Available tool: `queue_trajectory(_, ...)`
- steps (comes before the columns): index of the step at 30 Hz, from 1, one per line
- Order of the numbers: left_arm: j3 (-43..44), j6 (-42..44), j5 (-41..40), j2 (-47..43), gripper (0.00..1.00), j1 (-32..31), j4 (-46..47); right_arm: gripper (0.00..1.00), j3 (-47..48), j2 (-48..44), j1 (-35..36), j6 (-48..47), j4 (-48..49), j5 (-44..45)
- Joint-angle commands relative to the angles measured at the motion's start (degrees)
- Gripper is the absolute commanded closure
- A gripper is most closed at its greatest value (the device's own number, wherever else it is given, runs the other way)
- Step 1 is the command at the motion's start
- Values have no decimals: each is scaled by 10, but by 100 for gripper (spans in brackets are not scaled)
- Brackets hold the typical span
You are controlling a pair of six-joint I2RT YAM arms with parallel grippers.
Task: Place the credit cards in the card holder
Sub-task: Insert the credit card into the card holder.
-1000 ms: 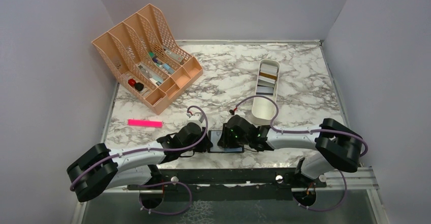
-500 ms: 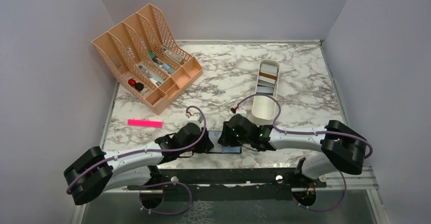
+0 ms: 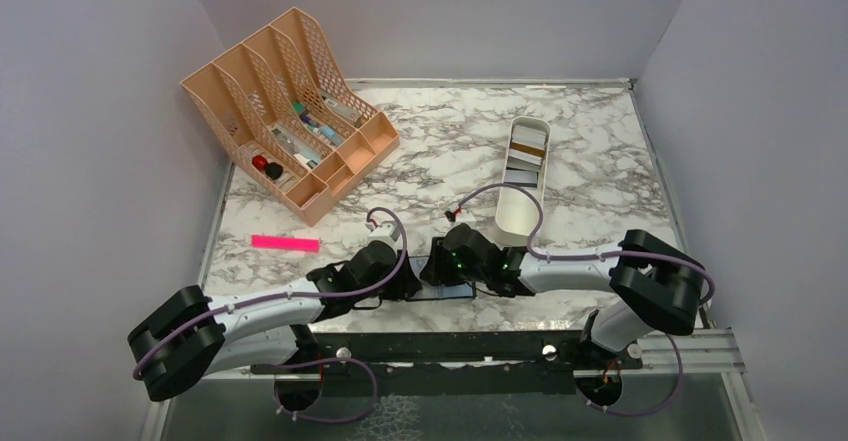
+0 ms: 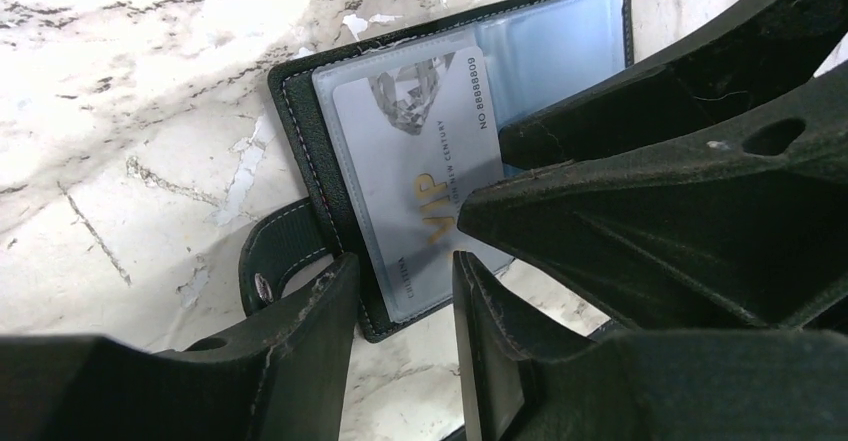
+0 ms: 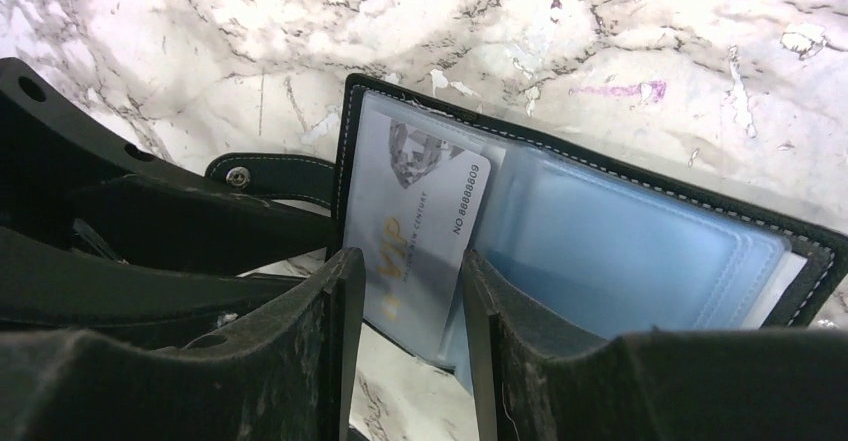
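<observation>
The black card holder (image 3: 452,292) lies open at the table's near edge, with clear blue sleeves (image 5: 620,251). A silver VIP credit card (image 4: 420,161) sits partly inside its left sleeve, and it also shows in the right wrist view (image 5: 410,201). My right gripper (image 5: 405,271) is open, its fingers straddling the card's near end. My left gripper (image 4: 405,271) is open and empty at the holder's left edge, beside the snap strap (image 4: 275,261). More credit cards (image 3: 524,156) lie in a white tray (image 3: 520,223).
A peach desk organizer (image 3: 290,111) with small items stands at the back left. A pink marker (image 3: 285,243) lies at the left. Both grippers crowd together over the holder, close to the table's front edge.
My right gripper has shifted a little to the left over the holder. The left arm has barely moved.
</observation>
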Motion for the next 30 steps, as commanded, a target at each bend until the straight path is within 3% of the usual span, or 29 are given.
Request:
queue_trajectory(1,-6,7,-16,26,58,-2,-13,56,-21,-1,5,-18,80,-26)
queue_trajectory(5,-2,12,-15,34,59,-2,-7,56,-33,-16,5,-32,84,-29)
queue_trajectory(10,23,18,-25,23,59,-2,-45,55,-14,-92,4,-51,-29,17)
queue_trajectory(16,44,24,-49,-21,57,-2,-73,55,60,-159,-21,-162,-183,95)
queue_trajectory(24,75,55,-68,-66,49,-2,-97,55,124,-187,-162,-412,-182,79)
queue_trajectory(30,91,81,-68,-78,41,-2,-109,53,169,-133,-243,-589,-169,116)
